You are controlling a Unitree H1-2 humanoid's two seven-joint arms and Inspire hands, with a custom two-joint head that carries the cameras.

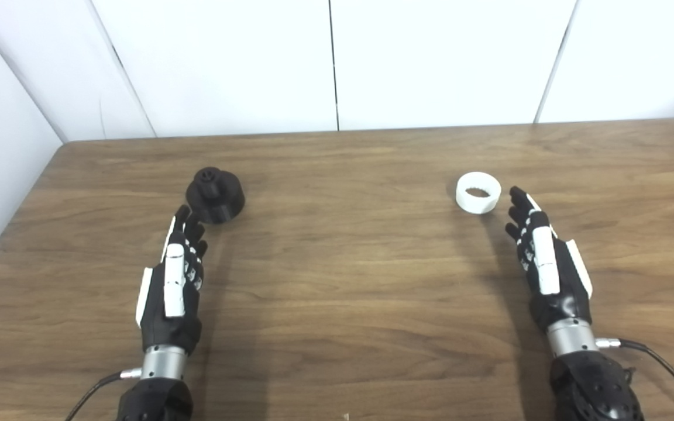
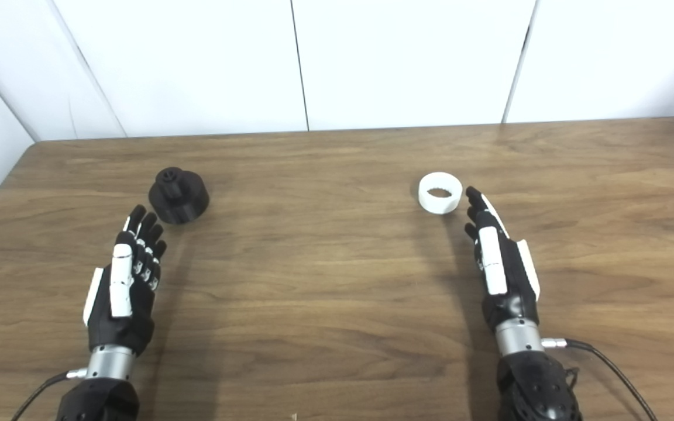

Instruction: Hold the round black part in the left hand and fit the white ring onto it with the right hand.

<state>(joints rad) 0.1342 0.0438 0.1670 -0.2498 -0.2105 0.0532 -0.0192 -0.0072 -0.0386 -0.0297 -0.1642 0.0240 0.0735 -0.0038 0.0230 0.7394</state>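
Observation:
The round black part stands on the wooden table at the left, a small hub sticking up from its top. My left hand hovers just short of it, fingers stretched toward it, open and holding nothing. The white ring lies flat on the table at the right, its hole facing up. My right hand is just below and to the right of the ring, fingertips close to its rim, open and holding nothing.
White wall panels rise behind the table's far edge, and a wall also runs along the left edge. Cables trail from both wrists at the bottom.

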